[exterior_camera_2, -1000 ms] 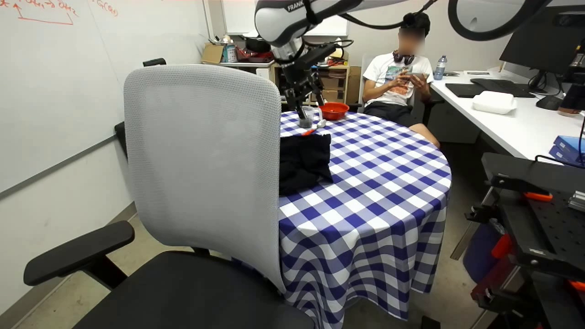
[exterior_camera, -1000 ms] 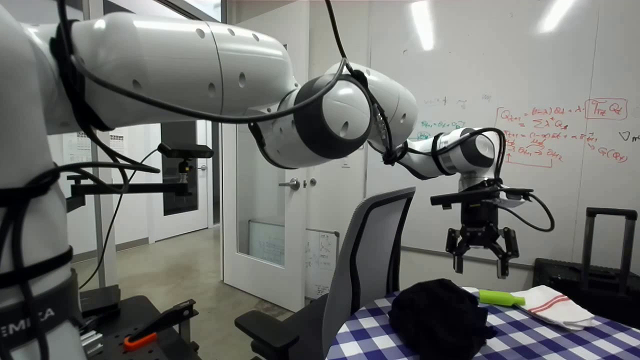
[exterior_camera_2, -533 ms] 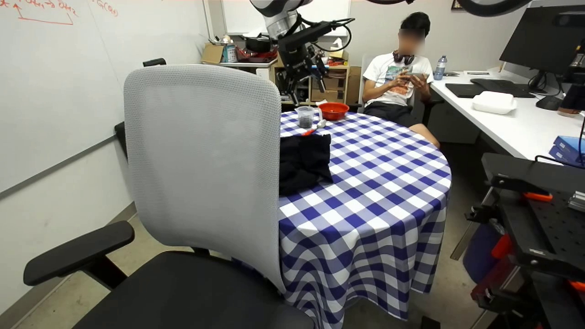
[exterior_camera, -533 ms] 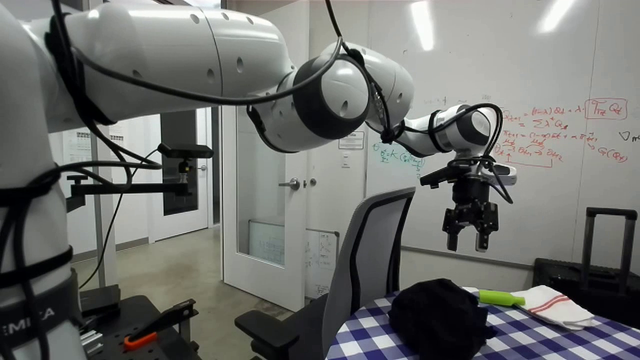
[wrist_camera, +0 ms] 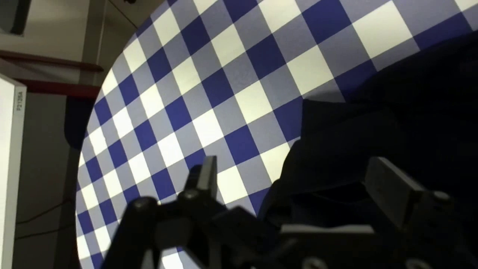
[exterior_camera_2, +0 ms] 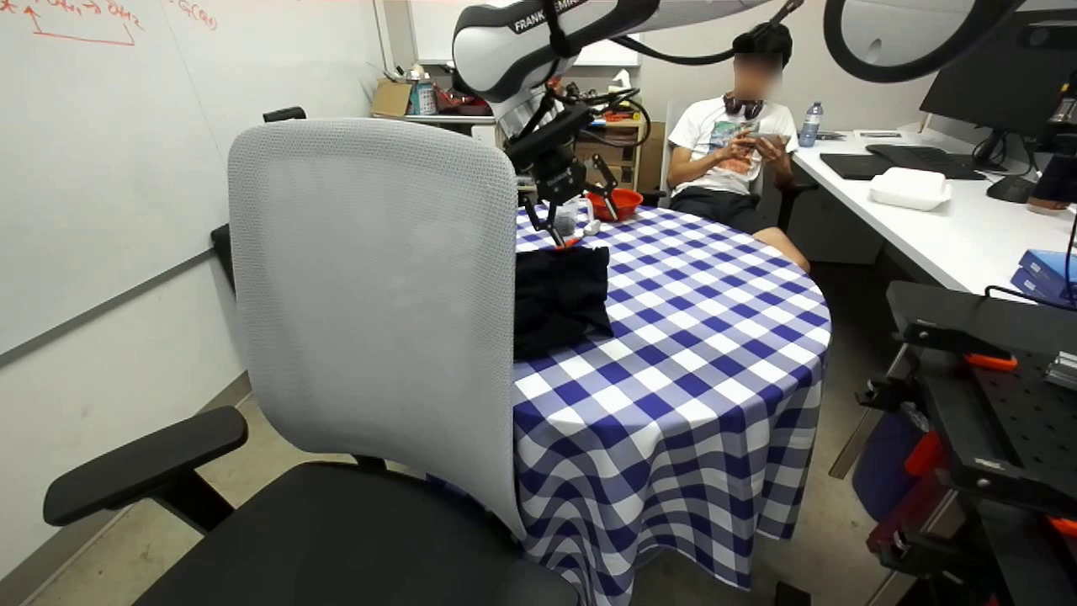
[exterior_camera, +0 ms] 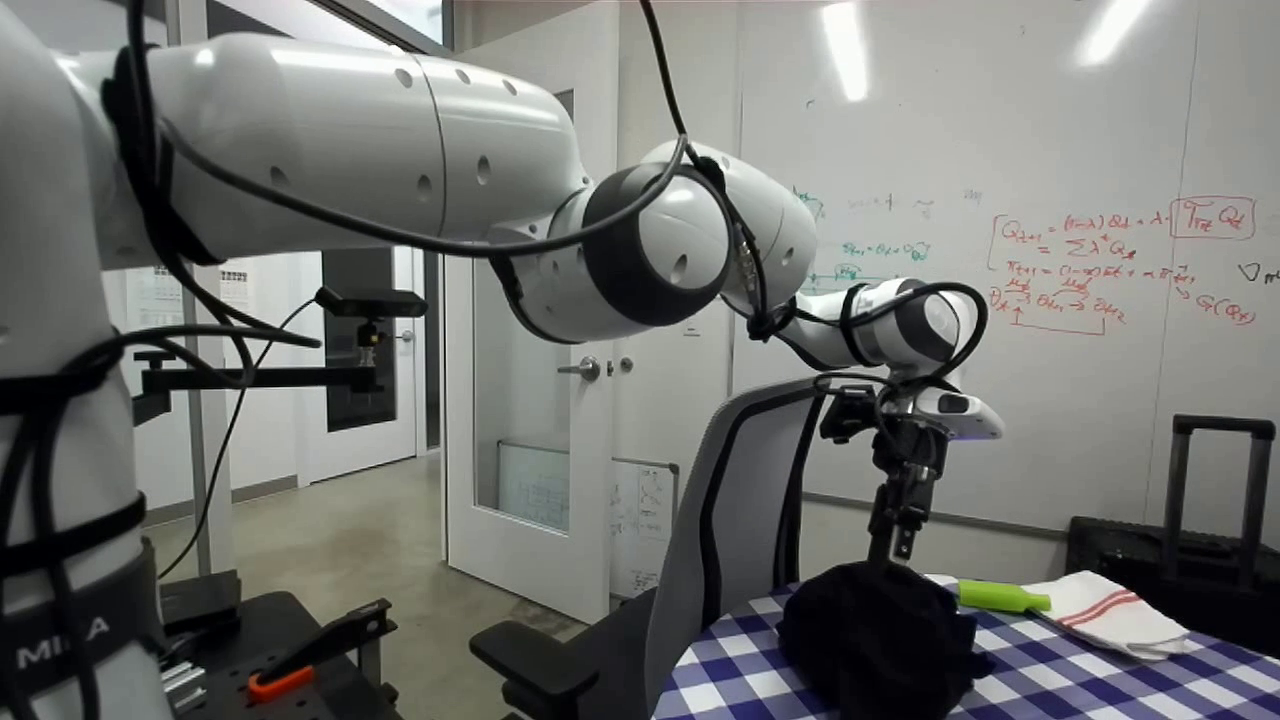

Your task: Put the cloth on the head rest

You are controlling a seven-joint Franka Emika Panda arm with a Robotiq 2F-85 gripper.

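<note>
The black cloth (exterior_camera: 870, 640) lies bunched in a heap on the checkered table (exterior_camera_2: 698, 345), close to the chair. In the wrist view the dark cloth (wrist_camera: 336, 149) fills the right side, with a fold between and beneath the fingers. My gripper (exterior_camera_2: 586, 230) stands open with its fingers spread, holding nothing. In an exterior view its fingers appear edge-on just above the heap; whether they touch it I cannot tell. The wrist view has the gripper (wrist_camera: 294, 160) with one finger over tablecloth and one over cloth. The head rest (exterior_camera_2: 370, 133), the chair back's rounded top, is bare.
The chair's tall back (exterior_camera: 750, 490) rises beside the table edge near my arm. Behind the cloth are a green object (exterior_camera: 1003, 596) and a white towel (exterior_camera: 1120, 615). A clear cup (exterior_camera_2: 565, 220) and red bowl (exterior_camera_2: 631, 202) stand farther back; a person (exterior_camera_2: 728, 160) sits beyond.
My gripper rose, then came down again over the cloth, shifting toward the chair and turning so its fingers line up edge-on in an exterior view. It stayed open; the cloth has not moved.
</note>
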